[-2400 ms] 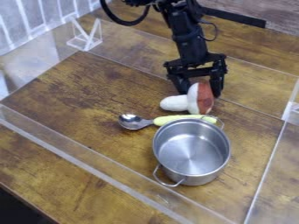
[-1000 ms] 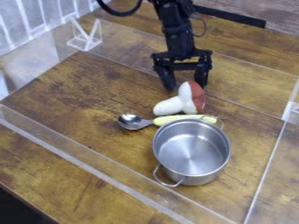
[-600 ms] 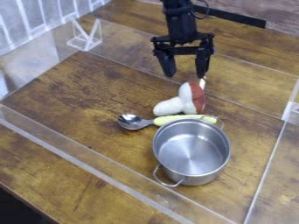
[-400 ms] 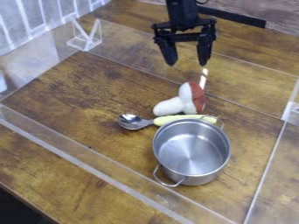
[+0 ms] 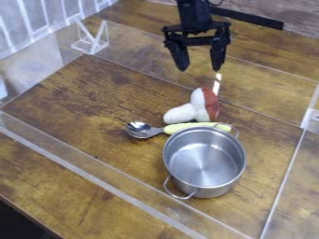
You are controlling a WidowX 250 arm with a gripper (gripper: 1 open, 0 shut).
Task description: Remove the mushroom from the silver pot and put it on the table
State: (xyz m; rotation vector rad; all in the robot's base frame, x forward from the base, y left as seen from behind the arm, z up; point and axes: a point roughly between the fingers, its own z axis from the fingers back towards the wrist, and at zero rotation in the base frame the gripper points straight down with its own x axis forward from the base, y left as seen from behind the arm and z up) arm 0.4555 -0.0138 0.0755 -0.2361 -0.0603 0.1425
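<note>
Camera view: the black gripper is hanging over the far part of the table, its jaws standing wide apart with nothing between them. On the near side of it, the mushroom is lying on its side on the wood, outside the silver pot. Its pale stem is pointing toward the near left, and its reddish-brown cap is sitting at the far right end, so the long axis is running aslant from near left to far right. A thin pale strip is showing just beyond the cap, on the gripper's side.

The spoon is resting between mushroom and pot, its bowl to the left and its yellow-green handle reaching right, close along the pot's far rim; whether handle and mushroom are touching is hard to tell. The pot is standing upright at the near right, and its visible inside is showing only bare metal.

Only one arm is working here, so no choice of side is arising. With the mushroom already on the table, the task is looking complete, and the coming move is probably calling for distance alone: the arm is best kept toward the far side, away from the cap, since a low sweep nearward could be rolling the mushroom into the handle.
</note>
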